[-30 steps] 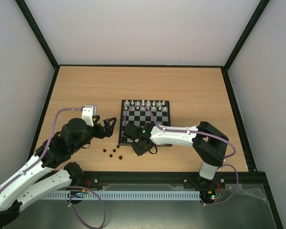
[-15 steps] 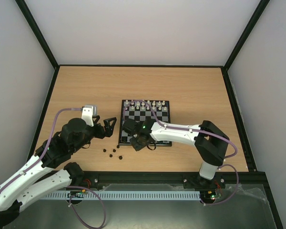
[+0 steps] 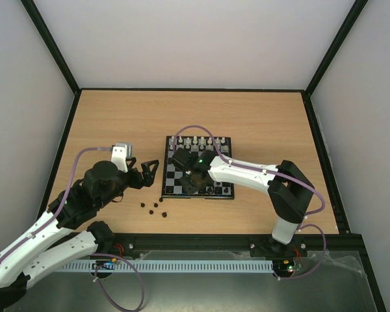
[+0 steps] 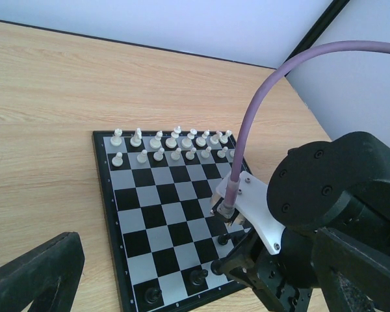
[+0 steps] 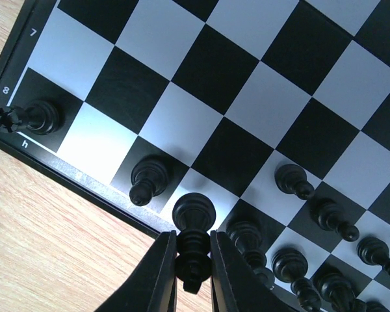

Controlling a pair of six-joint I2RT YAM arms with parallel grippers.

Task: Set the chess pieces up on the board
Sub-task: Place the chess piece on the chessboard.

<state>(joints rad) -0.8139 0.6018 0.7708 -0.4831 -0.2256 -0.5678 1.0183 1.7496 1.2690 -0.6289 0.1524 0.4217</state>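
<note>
One worktop point(image 3: 260, 117): pale wood grain inside a dark frame, carrying everything below.
Two arms: left arm point(image 3: 52, 227) stretched in from the near left corner; right arm point(image 3: 247, 174) bent leftward from the near right.
Board point(image 4: 153, 208): small black and silver-white checkered square with a thin black border, flat at the middle of the worktop, right arm's wrist above its near rows.
Left fingers point(image 3: 151, 170): apart and empty, just left of the board's near left corner, over bare wood.
Right fingers point(image 5: 171, 263): clamped on the held black piece point(image 5: 194, 214), pointing down over the board's near edge.
Held black piece: pinched by its upper part, base toward a light square of the edge row; contact with the square impossible to tell.
White pieces point(image 4: 172, 140): two rows along the board's far side.
Black pieces point(image 5: 149, 177): several standing on the near rows, one in the corner square, a few loose on the worktop just off the near left corner.
</note>
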